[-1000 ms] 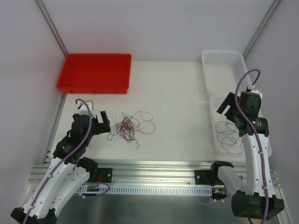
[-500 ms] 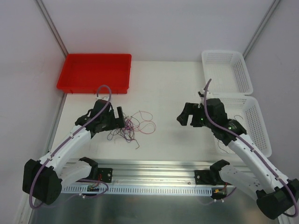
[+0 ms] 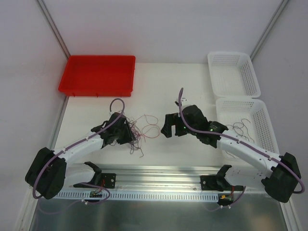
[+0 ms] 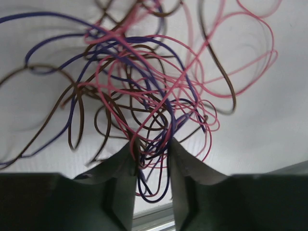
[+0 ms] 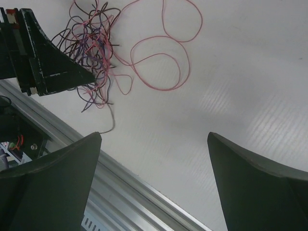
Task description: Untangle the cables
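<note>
purple, pink and dark brown hair-thin wires, the tangled cables (image 4: pixel 144 96), lie bunched on the white table (image 3: pixel 183 96) just ahead of the left arm, between the two arms. the left gripper (image 4: pixel 150 163) is pushed low into the near edge of the bunch. its jaws stand narrowly apart with several strands running through the gap, and the gap looks wider than the strands, so i judge nothing is pinched yet. it likely sits there to anchor the knot. the right gripper (image 5: pixel 154 163) has its jaws spread wide and holds nothing. it hangs over bare table beside the loose pink loop (image 5: pixel 159 53) that trails off the bunch, probably lined up to draw one wire out.

the shallow red plastic tray (image 3: pixel 96 74) at the far left shows nothing inside. the farther white mesh basket (image 3: pixel 233 72) also looks empty. the nearer white mesh basket (image 3: pixel 262 115) holds a few thin black curly wires (image 3: pixel 239 129), lying well apart from the tangle.
</note>
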`<move>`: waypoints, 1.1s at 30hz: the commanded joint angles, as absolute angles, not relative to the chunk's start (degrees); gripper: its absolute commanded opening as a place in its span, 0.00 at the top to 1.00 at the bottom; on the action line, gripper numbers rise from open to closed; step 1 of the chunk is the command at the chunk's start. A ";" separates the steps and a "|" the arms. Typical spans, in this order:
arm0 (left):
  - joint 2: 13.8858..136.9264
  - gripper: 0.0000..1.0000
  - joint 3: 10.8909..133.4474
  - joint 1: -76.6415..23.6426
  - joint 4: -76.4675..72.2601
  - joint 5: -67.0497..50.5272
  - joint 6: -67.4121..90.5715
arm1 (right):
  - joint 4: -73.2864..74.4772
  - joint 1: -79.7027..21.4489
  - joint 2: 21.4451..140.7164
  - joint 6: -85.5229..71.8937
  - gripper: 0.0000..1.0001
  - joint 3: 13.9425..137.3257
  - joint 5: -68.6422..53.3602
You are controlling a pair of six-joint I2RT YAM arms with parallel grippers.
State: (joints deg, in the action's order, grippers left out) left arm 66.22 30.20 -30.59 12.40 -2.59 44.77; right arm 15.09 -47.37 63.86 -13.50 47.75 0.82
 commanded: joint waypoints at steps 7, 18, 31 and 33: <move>65.57 0.93 30.41 -39.81 4.31 -5.36 44.74 | 8.26 -49.75 66.71 -13.54 0.07 48.69 -2.02; 67.40 0.87 33.21 -46.57 0.35 -10.81 41.14 | 5.80 -51.50 69.61 -15.56 0.25 47.90 -2.55; 54.42 0.25 29.71 -48.60 9.56 5.79 51.06 | 10.19 -53.26 69.17 -15.03 0.31 49.92 1.23; 50.90 0.20 29.18 -48.52 12.03 9.03 51.76 | 10.54 -53.96 70.57 -14.50 0.34 50.97 1.23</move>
